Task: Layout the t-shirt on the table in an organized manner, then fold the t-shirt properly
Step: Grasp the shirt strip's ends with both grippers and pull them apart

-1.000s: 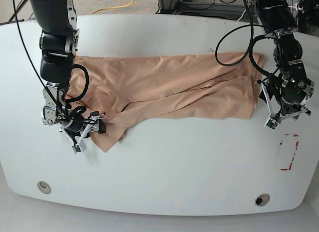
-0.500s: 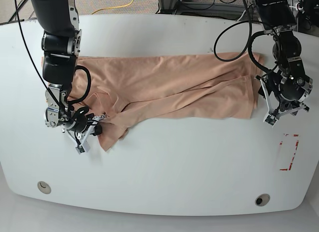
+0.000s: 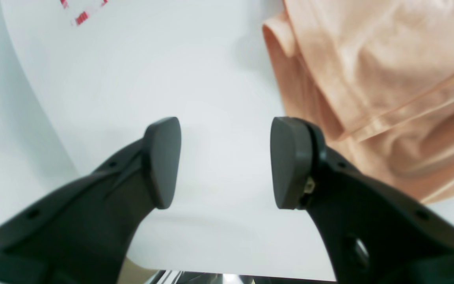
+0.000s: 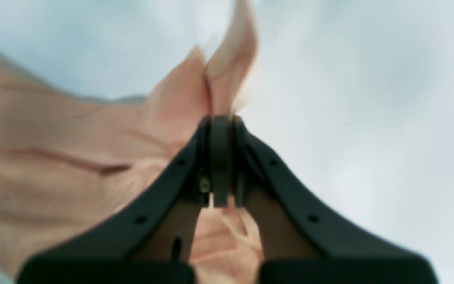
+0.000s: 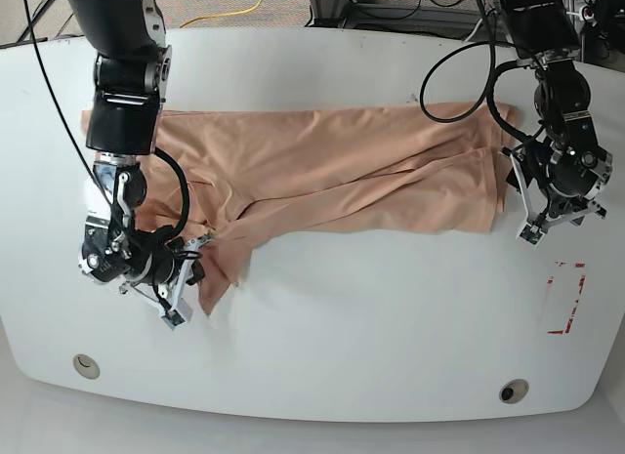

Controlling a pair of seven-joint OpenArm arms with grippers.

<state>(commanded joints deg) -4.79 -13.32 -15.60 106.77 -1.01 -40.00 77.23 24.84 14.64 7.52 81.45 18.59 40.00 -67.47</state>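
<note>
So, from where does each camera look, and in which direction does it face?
Base: high above, looking down on the table, the t-shirt and both arms.
Left wrist: behind the open left gripper, facing bare table beside the shirt's edge.
Right wrist: behind the right gripper, shut on shirt fabric.
All three views show the t-shirt.

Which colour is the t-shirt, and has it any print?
Plain peach-pink t-shirt, no print visible; base view.

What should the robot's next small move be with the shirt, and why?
Probably raise the right gripper with the cloth it holds and carry it toward the back to spread the t-shirt. The right gripper is already shut on a corner, and the cloth lies bunched on the table.
</note>
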